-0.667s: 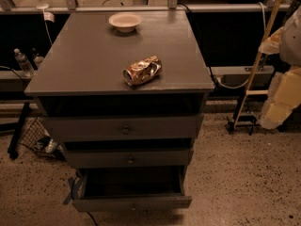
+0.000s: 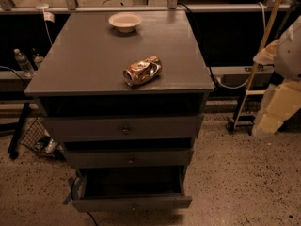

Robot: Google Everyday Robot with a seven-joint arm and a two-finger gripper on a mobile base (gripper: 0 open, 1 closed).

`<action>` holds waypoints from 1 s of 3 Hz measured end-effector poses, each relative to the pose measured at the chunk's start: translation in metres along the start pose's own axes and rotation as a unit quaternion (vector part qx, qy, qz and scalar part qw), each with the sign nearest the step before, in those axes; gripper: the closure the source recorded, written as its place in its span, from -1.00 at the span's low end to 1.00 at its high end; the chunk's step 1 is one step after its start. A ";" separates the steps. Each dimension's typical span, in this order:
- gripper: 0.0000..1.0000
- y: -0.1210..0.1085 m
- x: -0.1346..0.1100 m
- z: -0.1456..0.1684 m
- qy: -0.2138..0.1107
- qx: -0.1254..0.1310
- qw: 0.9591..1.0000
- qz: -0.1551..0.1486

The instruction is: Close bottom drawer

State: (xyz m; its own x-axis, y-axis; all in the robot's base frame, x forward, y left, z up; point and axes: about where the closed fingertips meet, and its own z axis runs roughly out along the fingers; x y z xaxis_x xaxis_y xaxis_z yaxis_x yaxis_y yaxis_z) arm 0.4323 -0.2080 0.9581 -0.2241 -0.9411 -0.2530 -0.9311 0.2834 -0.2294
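At the far left, a water bottle (image 2: 22, 62) is seen standing on a low ledge beside the table (image 2: 89, 55), and below it a wire basket (image 2: 35, 138) is set on the speckled floor against the table's left side. The table is a grey-brown wooden piece with three drawers stacked in its front. On its top, a pale shallow bowl (image 2: 125, 21) is placed near the back edge, and a crushed can (image 2: 142, 70) is laid on its side nearer the front, well apart from the bowl. Under the top, the top drawer (image 2: 124, 127) and the middle drawer (image 2: 129, 159) are each marked by a small round knob. The bottom drawer (image 2: 131, 202) is found lowest, just above the floor; it is pulled out, so that its dark inside is exposed and its front stands forward of the drawer above. To the right, a slanted yellowish frame (image 2: 256, 74) is propped. At the far right edge, the cream-coloured gripper (image 2: 275, 109) is held well apart from the table; it is fully open.
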 end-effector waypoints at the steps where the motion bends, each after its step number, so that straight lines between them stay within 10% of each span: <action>1: -1.00 0.033 -0.011 0.051 -0.038 -0.039 0.998 0.010; 3: -1.00 0.087 -0.029 0.169 -0.035 -0.124 0.990 0.061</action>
State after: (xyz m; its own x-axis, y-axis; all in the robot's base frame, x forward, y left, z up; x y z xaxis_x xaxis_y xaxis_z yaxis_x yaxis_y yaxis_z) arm 0.4059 -0.1250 0.7868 -0.3276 -0.8850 -0.3309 -0.9421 0.3325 0.0436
